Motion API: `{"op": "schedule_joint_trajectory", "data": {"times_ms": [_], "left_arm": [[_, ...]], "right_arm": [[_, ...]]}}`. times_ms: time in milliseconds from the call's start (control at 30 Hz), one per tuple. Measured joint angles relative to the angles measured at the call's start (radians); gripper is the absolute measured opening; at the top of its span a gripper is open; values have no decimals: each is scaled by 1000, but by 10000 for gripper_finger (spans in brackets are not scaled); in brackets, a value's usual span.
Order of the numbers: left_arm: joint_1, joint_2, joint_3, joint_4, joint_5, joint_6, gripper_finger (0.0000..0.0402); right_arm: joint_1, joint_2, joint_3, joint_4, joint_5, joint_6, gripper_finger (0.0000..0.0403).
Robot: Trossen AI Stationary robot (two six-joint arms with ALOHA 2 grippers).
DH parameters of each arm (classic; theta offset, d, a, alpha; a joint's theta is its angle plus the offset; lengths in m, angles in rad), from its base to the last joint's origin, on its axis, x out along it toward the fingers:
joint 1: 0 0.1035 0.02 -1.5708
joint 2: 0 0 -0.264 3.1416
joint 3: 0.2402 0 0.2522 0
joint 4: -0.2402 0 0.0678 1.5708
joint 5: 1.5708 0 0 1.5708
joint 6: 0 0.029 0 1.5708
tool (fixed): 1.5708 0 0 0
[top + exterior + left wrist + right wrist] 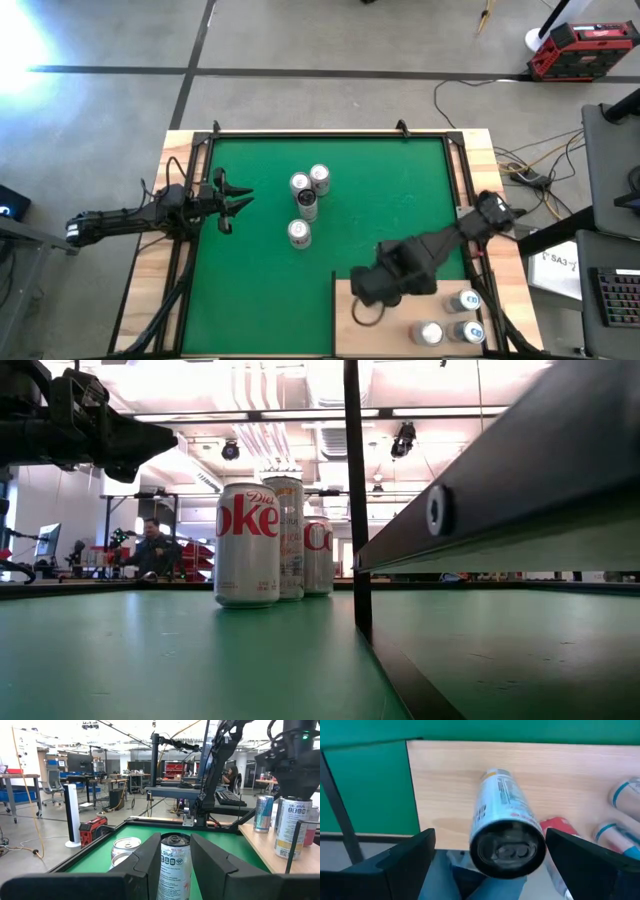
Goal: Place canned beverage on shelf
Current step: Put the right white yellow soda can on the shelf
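Note:
The shelf (400, 325) is a pale plywood panel raised over the near right corner of the green mat (260, 290). My right gripper (368, 302) hangs over the shelf's left part, open. Its fingers (412, 857) stand wide on either side of an upright slim silver can (506, 832) without touching it. The can stands on the shelf on its base. My left gripper (235, 200) is nearly shut above the mat's left side, pointing at a cluster of several cans (307, 200) mid-mat. A slim can (175, 865) shows between its fingers, farther off.
Three more cans (452, 318) stand on the shelf's right part, and they also show in the right wrist view (620, 815). A Diet Coke can (247, 545) fronts the cluster. A black shelf leg (357, 540) stands on the mat. Black rails (185, 250) run along the table's sides.

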Motion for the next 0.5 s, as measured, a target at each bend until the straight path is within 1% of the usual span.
{"op": "schedule_joint_trajectory", "data": {"times_ms": [133,300,500], "left_arm": [[0,0,0,0,0,0,88],[0,0,0,0,0,0,88],[0,0,0,0,0,0,88]], "right_arm": [[-65,7,-1,-1,-61,-29,370],[-129,-13,-3,-1,-76,-82,370],[-147,-47,-7,-1,-104,-66,370]]}}
